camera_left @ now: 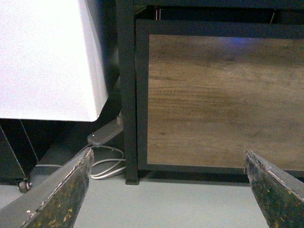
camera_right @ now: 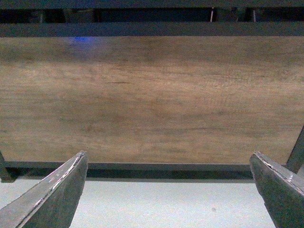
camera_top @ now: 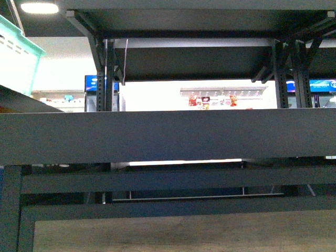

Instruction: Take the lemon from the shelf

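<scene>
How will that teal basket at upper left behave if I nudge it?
The teal basket looks like thin slotted plastic, so it is probably light and slides easily. Only a corner shows and its contents are hidden, so weight and tipping are uncertain.

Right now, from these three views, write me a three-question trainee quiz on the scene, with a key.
1. True or false: the lemon shows on the shelf in the front view.
2. The left gripper is: A open and empty; B shut on a fruit; C shut on nothing.
3. Fill in: the teal thing at the front view's upper left is a ___.
Key: 1 false; 2 A; 3 basket.
</scene>
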### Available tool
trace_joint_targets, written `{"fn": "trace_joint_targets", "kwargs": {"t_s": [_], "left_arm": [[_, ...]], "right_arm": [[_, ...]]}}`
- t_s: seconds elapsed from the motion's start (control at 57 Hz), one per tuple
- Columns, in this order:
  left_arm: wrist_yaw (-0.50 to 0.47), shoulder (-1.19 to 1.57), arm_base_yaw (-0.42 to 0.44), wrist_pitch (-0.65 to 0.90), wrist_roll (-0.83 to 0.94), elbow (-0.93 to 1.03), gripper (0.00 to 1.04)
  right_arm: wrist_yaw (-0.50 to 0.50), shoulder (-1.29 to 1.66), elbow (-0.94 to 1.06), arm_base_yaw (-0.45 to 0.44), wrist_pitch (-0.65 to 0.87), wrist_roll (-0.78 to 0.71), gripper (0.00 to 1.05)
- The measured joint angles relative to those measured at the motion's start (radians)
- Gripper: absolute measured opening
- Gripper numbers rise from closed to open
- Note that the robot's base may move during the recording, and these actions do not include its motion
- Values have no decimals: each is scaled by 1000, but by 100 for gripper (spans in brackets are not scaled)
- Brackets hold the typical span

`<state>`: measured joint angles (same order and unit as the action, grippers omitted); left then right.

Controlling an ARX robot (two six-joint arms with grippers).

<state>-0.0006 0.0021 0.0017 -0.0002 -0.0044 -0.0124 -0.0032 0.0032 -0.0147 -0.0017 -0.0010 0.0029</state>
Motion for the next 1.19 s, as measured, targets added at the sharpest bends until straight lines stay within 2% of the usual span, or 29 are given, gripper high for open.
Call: {"fn": "trace_joint_targets", "kwargs": {"t_s": [1.193], "left_arm": [[0, 0, 0, 0, 0, 0, 97]], "right_arm": [[3, 0, 0, 0, 0, 0, 102]]}}
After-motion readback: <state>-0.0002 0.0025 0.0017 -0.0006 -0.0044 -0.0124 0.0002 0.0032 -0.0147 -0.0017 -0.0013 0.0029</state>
